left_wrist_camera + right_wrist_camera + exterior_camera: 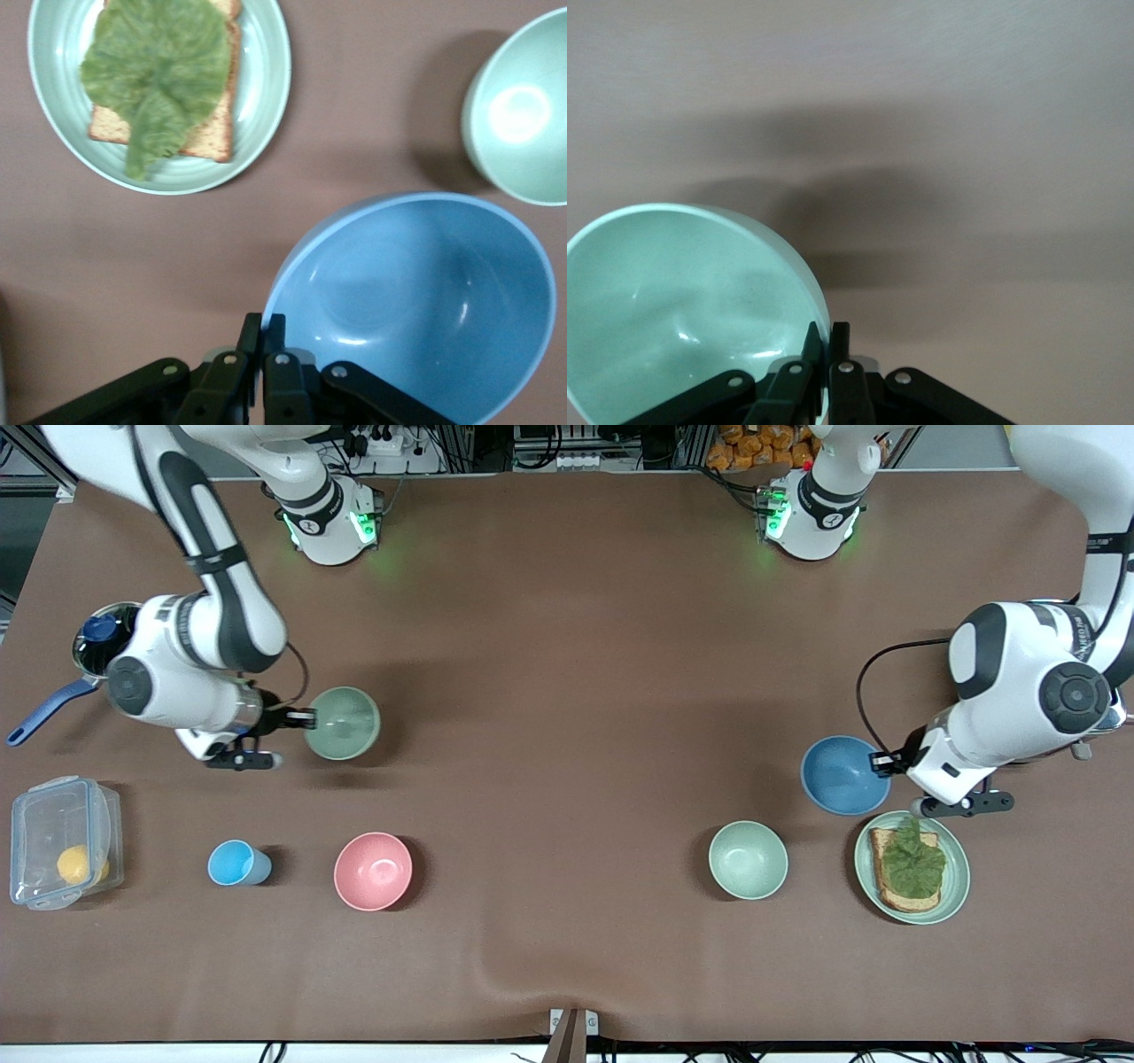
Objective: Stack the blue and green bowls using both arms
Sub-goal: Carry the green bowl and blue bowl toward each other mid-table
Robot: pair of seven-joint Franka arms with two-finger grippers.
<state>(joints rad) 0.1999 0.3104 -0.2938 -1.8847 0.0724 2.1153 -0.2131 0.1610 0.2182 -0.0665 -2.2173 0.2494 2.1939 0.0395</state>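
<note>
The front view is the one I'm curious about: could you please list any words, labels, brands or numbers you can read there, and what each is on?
Left arm: a line of dark print runs along the white forearm shell, too small to read.
Blue bowl, green bowl, pink bowl, light-blue cup, clear box, plate: no text shows.

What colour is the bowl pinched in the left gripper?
Medium blue, plain and matte: the blue bowl, held at its rim by the left gripper. The left wrist view shows it best.
</note>
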